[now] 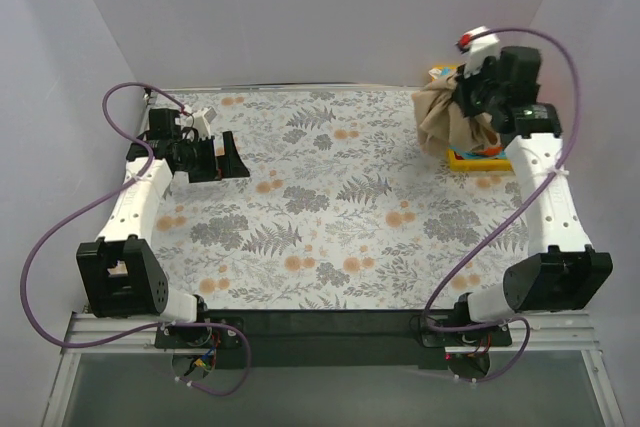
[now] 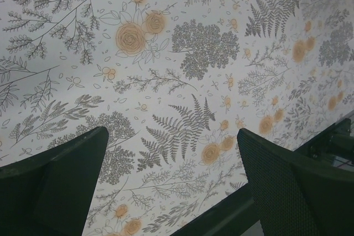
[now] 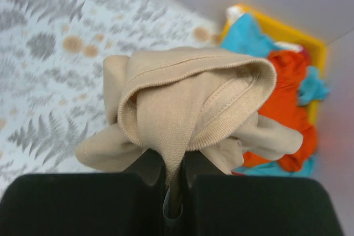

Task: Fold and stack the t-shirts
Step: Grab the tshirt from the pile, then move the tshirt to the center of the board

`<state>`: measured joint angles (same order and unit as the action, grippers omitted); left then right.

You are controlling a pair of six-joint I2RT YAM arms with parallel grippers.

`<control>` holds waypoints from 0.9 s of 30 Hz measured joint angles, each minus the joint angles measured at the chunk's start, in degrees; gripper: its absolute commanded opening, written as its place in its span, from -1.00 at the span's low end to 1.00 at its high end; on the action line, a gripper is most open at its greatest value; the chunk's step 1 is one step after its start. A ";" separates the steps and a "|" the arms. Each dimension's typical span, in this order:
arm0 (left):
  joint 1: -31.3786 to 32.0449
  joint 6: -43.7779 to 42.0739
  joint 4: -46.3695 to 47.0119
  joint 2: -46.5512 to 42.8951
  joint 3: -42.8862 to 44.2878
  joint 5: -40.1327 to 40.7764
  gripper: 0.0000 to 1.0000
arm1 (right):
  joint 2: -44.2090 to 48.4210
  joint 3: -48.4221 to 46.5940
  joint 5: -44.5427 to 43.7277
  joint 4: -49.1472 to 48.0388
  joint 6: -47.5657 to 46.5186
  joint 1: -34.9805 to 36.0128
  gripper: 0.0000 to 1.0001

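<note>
My right gripper (image 1: 468,99) is shut on the tan-beige t-shirt (image 1: 440,117) and holds it bunched in the air at the table's far right, over the yellow tray (image 1: 468,160). In the right wrist view the tan shirt (image 3: 188,109) hangs from my pinched jaws (image 3: 176,178). The orange-red t-shirt (image 3: 285,103) and the turquoise-blue t-shirt (image 3: 249,34) lie crumpled in the tray (image 3: 315,45) below. My left gripper (image 1: 222,155) is open and empty above the floral tablecloth at the far left; its fingers (image 2: 293,186) stand wide apart.
The floral tablecloth (image 1: 320,207) covers the table. White walls close it in at the back and sides. The tray sits in the far right corner. The dark front edge (image 2: 221,216) of the table shows in the left wrist view.
</note>
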<state>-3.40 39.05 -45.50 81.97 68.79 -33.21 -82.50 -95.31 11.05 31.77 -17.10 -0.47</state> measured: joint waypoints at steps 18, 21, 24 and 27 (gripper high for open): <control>-3.10 1.68 6.47 -6.80 -2.80 -14.12 0.90 | -9.70 20.13 8.04 2.36 1.31 33.07 0.76; -0.04 -1.62 7.87 -9.27 -4.02 -15.41 0.76 | -5.60 22.21 13.25 2.21 1.68 27.93 0.64; 10.16 -6.21 9.84 -9.90 -5.42 -13.22 0.64 | 0.48 28.11 16.92 2.51 1.53 18.34 0.52; 23.37 -11.21 10.97 -8.37 -6.45 -8.79 0.47 | 1.55 31.21 18.62 3.91 0.59 9.31 0.28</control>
<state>19.97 27.83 -34.52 73.60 62.35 -42.00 -80.95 -64.10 29.67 35.68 -16.51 8.84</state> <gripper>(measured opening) 0.791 0.698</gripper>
